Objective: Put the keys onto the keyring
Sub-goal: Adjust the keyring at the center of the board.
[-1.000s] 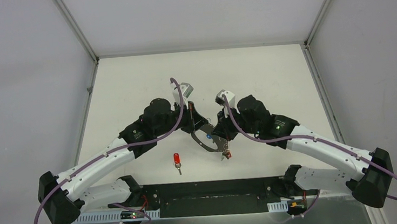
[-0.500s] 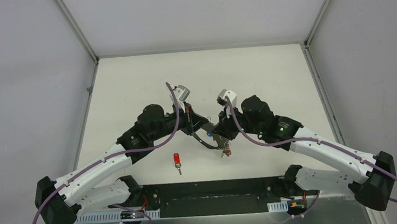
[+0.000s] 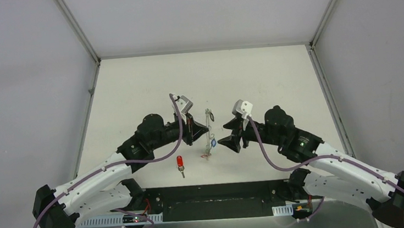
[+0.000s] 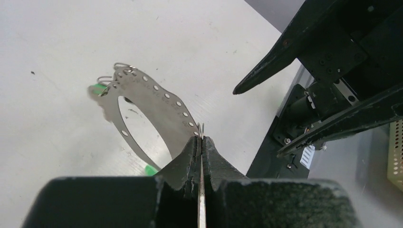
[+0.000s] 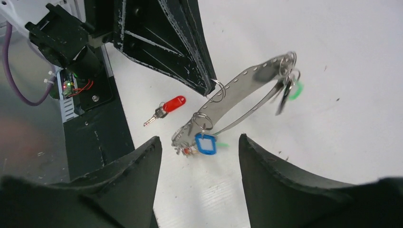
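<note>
The keyring [image 4: 157, 102] is a flat grey metal loop with small holes, held up off the table on edge. My left gripper [image 4: 201, 140] is shut on its rim. Small wire rings hang from it, carrying a blue tag [image 5: 206, 143] and a green-headed key [image 5: 295, 90]. From above, the keyring [image 3: 210, 130] shows edge-on beside the left gripper [image 3: 194, 131]. A red-headed key [image 3: 180, 163] lies loose on the table, near the left arm. My right gripper [image 5: 199, 138] stands open, a short way off the ring, holding nothing. It also shows in the top view [image 3: 227, 134].
The black base plate [image 3: 212, 193] runs along the near edge, just in front of the red key [image 5: 168, 105]. White walls with metal frame rails [image 3: 79, 33] enclose the table on three sides.
My right gripper has opened and let go of the keyring. The left gripper still holds the ring, which now hangs edge-on.
</note>
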Controlling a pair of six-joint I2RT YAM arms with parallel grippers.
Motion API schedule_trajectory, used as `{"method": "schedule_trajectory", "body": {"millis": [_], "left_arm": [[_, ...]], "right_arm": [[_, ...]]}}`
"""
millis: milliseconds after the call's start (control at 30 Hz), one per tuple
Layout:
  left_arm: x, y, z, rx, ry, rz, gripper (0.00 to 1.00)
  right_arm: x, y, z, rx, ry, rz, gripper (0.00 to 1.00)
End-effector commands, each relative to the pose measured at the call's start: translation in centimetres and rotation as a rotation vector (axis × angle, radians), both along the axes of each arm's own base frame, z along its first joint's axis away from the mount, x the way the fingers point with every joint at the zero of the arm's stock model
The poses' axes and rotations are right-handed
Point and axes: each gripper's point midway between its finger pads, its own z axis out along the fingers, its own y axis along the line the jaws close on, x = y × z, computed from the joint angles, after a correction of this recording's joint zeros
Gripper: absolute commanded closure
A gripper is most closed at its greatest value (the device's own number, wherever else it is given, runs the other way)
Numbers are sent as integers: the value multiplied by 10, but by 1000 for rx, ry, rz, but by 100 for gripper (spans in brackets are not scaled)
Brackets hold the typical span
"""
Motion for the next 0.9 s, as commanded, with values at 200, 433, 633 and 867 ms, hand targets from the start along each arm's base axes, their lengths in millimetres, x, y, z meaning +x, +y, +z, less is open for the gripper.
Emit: {"method": "schedule_trajectory", "body": {"millis": [200, 433, 633, 867], "left_arm": [[-17, 10, 54, -116, -275, -73, 100], [-22, 13, 65, -135, -302, -81, 100], [-25, 9, 65, -122, -307, -115, 100], [-23, 7, 65, -90, -332, -128, 100]], "right_arm": [[-18, 4, 42, 148, -209, 191, 38], [-22, 15, 49, 199, 32, 321, 40], [-15, 18, 58, 230, 132, 345, 42], [-11, 24, 58, 244, 271, 353, 44]]}}
